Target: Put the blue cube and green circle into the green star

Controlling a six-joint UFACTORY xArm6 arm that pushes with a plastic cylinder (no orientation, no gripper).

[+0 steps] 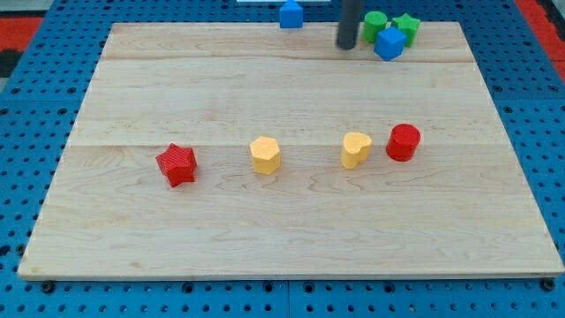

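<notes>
- Camera view: at about one o'clock on the table [291, 221], hard against its far edge, three task blocks sit bunched together.
- The blue cube [389, 42] lies at the cluster's lower middle; the green circle [375, 22] is at its eleven o'clock and the green star [406, 27] at its one o'clock.
- All three look to be touching or just beside one another, though the joins are too small to be sure.
- My tip [347, 45] stands at the cube's nine o'clock, just beside it; whether it touches the cube I cannot tell.
- The tool is a plain rod, so it has no jaws to stand apart or together, and it clamps nothing.
- Judgement: the step in hand is the closing one, with both pieces already gathered at the star and only a tightening nudge possibly left.
- Judgement: any next move calls for a short, gentle push toward three o'clock, since the table edge is close and a hard shove could send blocks off.
- A second blue block [291, 14] sits at twelve o'clock, apart from the cluster.
- Well away, across the middle, lie a red star [177, 164], a yellow block [265, 155], a yellow heart [356, 149] and a red cylinder [403, 142].
</notes>
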